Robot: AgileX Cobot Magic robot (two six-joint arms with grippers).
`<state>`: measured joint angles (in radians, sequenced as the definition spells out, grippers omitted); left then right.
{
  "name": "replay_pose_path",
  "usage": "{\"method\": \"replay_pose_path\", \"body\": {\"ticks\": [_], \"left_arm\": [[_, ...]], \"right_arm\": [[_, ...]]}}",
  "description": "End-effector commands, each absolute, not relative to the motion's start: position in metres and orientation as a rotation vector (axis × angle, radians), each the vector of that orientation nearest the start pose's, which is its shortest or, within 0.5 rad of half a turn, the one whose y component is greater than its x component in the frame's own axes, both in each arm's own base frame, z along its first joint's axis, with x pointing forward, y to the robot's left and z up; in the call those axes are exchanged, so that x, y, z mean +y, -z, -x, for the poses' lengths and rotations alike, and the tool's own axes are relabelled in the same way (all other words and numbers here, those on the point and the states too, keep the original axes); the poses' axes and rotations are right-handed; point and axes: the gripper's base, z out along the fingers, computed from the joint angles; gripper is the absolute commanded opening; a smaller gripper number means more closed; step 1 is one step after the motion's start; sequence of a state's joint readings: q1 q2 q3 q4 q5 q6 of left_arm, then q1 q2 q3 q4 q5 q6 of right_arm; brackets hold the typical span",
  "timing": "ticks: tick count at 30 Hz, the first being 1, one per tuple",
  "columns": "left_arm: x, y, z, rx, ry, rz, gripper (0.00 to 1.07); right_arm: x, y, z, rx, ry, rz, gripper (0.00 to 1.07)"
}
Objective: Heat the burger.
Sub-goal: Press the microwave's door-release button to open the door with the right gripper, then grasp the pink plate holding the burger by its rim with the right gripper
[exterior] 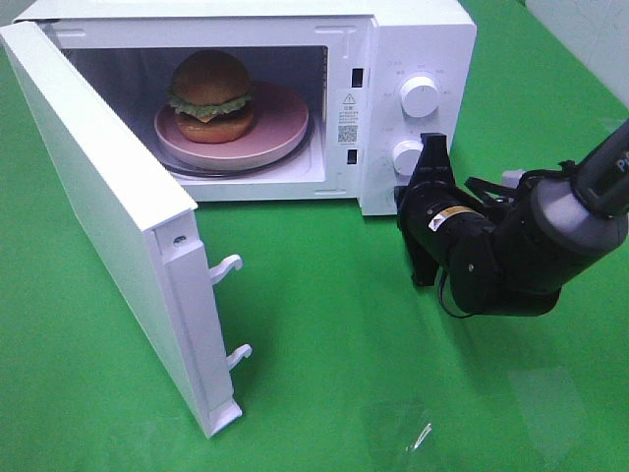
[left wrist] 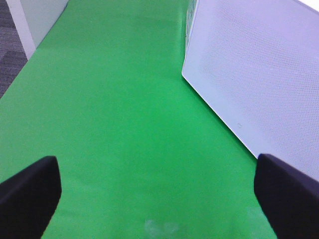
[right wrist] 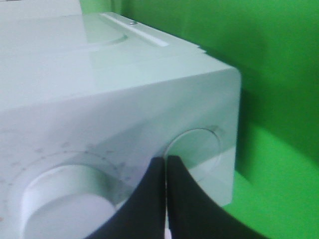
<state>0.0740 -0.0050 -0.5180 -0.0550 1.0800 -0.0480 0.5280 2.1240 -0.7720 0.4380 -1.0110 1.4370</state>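
Right claw [exterior: 432, 147] has its two black fingers [right wrist: 149, 199] pressed together on nothing, the tips just beside the microwave's [exterior: 423, 39] lower knob [exterior: 407, 157]. Its matte black arm runs off the frame edge. Left claw [left wrist: 157, 189] is spread wide. Only its two dark rounded pads [left wrist: 30, 189] show, above bare green cloth [exterior: 324, 315], and the high camera does not catch it.

Nearest the camera, the white door [exterior: 98, 197] stands swung fully open, with two hooked plastic latches [exterior: 228, 267] on its edge. In the left wrist view its outer face is a finely dotted panel.

Farther back, a second round white knob [exterior: 420, 96] sits above the lower one. Dial marks around the knobs are too faint to read, and so is the small sticker [exterior: 349, 113] on the frame.

Inside the lit cavity sits the burger [exterior: 211, 95]. Its bun halves are domed, glossy and brown, with a green lettuce frill and a dark patty between them. It rests upright on a flat pink plate [exterior: 280, 123] wider than itself. Its back side is hidden.
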Motion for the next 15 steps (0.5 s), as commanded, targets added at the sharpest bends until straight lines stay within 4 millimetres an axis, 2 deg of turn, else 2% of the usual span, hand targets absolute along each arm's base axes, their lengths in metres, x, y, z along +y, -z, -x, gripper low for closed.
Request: {"method": "replay_pose_path", "body": {"ticks": [1, 15], "left_arm": [[-0.006, -0.282, 0.01, 2.004, 0.055, 0.12, 1.0], [-0.006, -0.282, 0.01, 2.004, 0.055, 0.12, 1.0]], "right_arm": [[0.152, -0.096, -0.323, 1.521, -1.192, -1.304, 0.0], [0.139, -0.107, -0.286, 1.729, -1.102, -1.267, 0.0]]}}
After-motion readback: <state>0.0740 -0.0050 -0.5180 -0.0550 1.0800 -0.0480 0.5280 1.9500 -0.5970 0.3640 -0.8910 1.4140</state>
